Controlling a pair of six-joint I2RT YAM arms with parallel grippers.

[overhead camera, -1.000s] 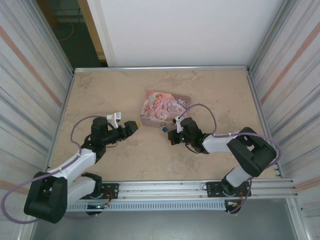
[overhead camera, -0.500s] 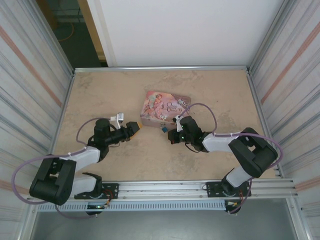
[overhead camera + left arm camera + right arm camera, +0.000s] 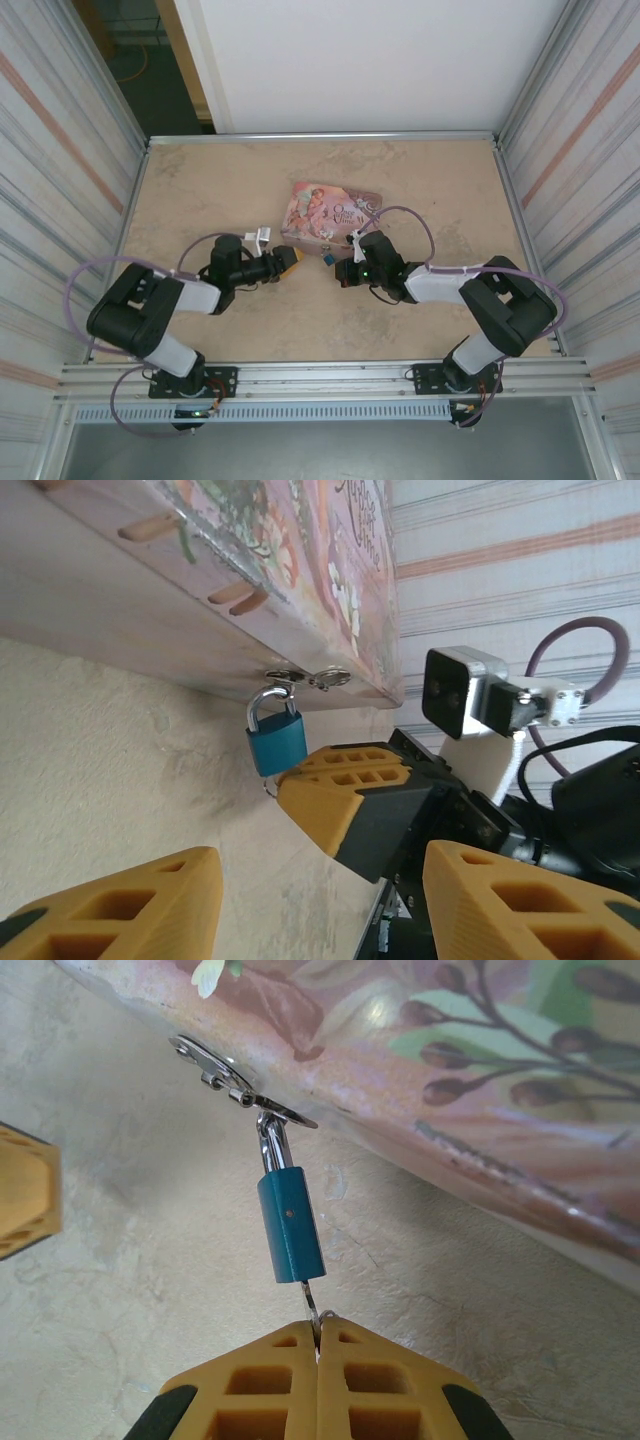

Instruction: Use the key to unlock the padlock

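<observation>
Right wrist view: padlock [image 3: 290, 1225] hung by its shackle from the hasp [image 3: 240, 1095] on the front wall of the pink tin [image 3: 480, 1100], blue body out over the surface [image 3: 130, 1290]. Directly behind it, the right claw [image 3: 318, 1338] was pinched together on the key [image 3: 311, 1308], whose thin blade appeared to enter the body's free end. Lock's long axis lay nearly in line with that claw, leaning slightly. Top view: left claw [image 3: 290, 258] sat near, on the lock's other side, fingers apart, holding nothing. Judgement: right arm was placed for the turn, a twist about that shared axis. The left claw could steady the body.
</observation>
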